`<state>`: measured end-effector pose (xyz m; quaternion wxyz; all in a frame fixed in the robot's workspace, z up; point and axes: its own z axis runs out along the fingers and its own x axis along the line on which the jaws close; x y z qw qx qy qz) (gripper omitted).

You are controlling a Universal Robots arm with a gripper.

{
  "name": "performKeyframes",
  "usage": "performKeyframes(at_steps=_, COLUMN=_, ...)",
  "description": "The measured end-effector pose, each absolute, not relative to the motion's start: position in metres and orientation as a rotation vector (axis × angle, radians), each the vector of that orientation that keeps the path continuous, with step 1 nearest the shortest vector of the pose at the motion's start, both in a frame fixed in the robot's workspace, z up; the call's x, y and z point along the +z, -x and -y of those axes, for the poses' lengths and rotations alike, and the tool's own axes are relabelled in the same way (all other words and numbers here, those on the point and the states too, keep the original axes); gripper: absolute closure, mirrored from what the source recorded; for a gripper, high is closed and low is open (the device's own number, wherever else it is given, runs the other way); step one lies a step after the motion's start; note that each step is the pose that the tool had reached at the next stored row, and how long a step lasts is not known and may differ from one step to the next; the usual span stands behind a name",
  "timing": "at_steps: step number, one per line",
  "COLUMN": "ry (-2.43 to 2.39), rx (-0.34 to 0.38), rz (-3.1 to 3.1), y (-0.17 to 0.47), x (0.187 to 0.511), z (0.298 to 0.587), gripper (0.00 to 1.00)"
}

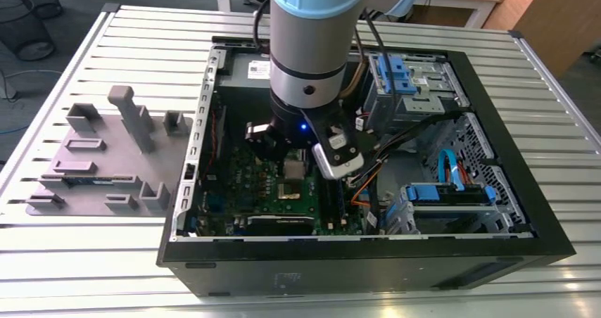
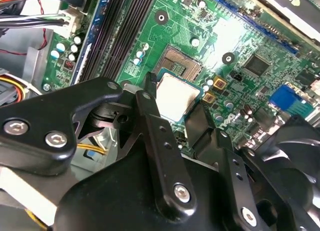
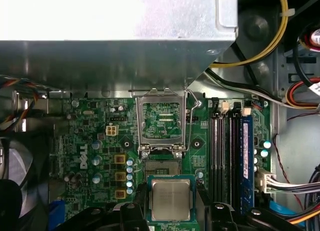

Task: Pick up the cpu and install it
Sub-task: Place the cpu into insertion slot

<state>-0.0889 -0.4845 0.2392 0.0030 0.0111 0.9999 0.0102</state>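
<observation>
The gripper (image 3: 171,205) is clenched on the cpu (image 3: 170,195), with a black finger (image 2: 150,103) pressed to each of two opposite edges. The chip sits just beside the open socket (image 3: 162,167) on the green motherboard (image 3: 95,141), not seated in it. The socket's lid frame (image 3: 162,122) lies swung open on the far side.

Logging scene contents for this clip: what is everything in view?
table: one, silver slats, under everything
computer case: one, black, on the table
parts holder: one, grey, on the table, exterior view's left
motherboard: one, green, inside the case
power supply: one, grey, inside the case
socket: one, lid raised, on the motherboard
cpu: one, silvery, held near the socket
arm: one, silver and blue, reaching into the case
gripper: one, black, shut on the cpu
</observation>
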Motion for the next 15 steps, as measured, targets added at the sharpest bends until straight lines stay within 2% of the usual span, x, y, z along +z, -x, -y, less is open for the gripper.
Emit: performKeyframes(at_steps=15, ry=-0.035, rx=0.015, rz=-3.134, y=0.09, x=0.227, z=0.484, gripper=0.53)
